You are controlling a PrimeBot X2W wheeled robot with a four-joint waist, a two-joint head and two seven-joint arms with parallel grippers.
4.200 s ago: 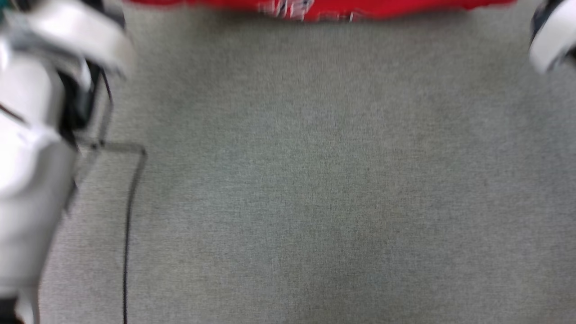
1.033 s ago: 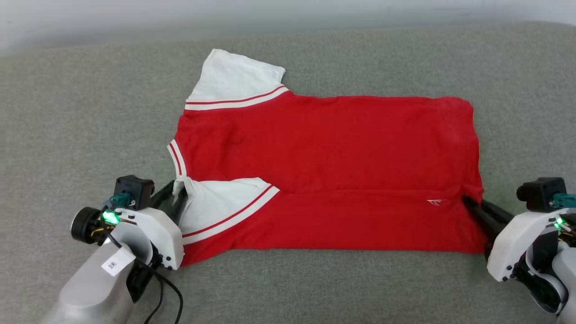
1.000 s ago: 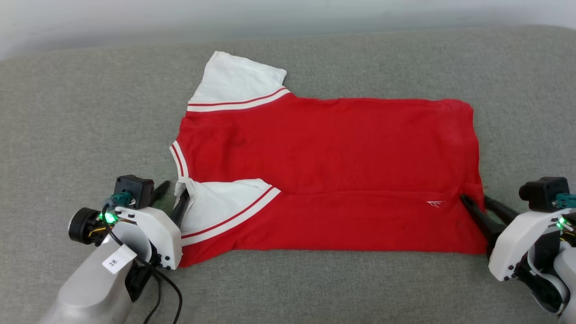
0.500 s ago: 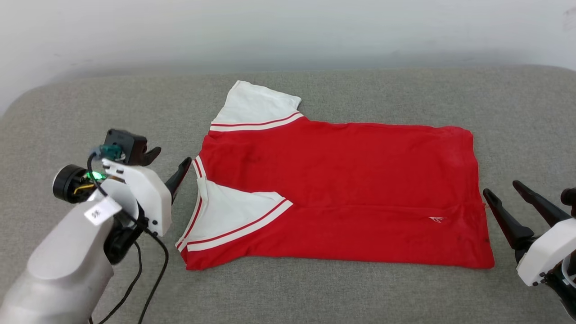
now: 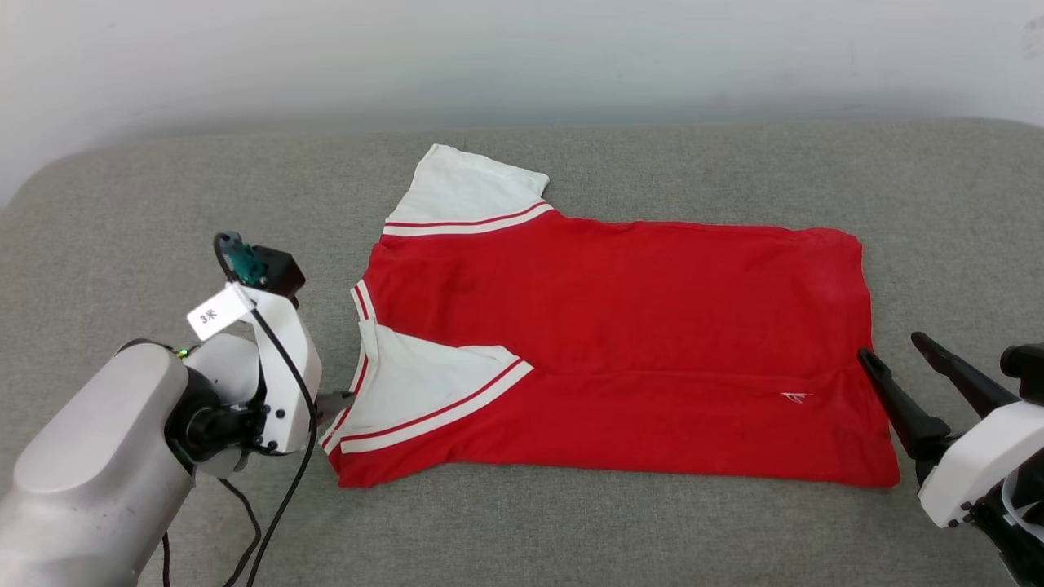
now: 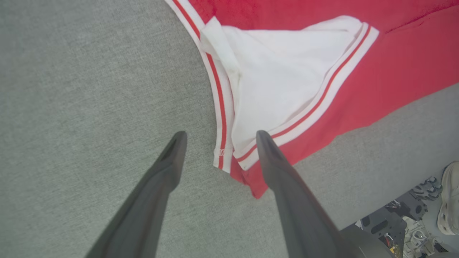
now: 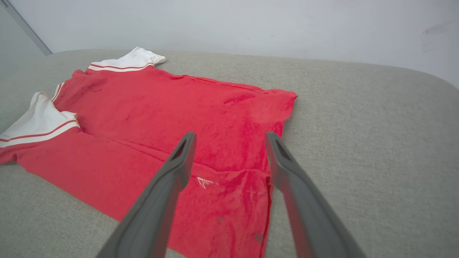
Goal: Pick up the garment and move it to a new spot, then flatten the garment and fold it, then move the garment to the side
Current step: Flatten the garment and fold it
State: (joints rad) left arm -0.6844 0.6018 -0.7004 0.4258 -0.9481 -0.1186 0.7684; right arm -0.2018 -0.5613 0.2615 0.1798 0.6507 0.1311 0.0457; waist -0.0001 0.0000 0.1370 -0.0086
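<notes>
Left of the garment point(image 5: 620, 326), the left arm point(image 5: 98, 456) carries a white tag point(image 5: 214, 312) that reads 3 followed by a mark too small to make out. The left jaws stand wide apart and hold nothing. In the wrist view 1 of their fingers point(image 6: 168, 168) is over the grey surface point(image 5: 571, 530) just off the garment's collar end, and the other is over its near left corner.

The garment lies flat on the surface with its long axis running left to right, the striped collar point(image 5: 363, 302) at the left end and the hem at the right. The far white sleeve point(image 5: 465, 183) sticks out from the garment's far edge. The near sleeve point(image 5: 416, 383) is folded in over the red body, along with a strip of the near edge. A small white logo point(image 5: 795, 397) sits near the hem on that folded strip; its lettering cannot be read.

At the garment's right end, the right jaws are spread open and empty. 1 of their fingers point(image 5: 897, 403) is at the middle of the hem, and whether it touches the cloth cannot be told. The other finger is just off the hem, over the surface.
</notes>
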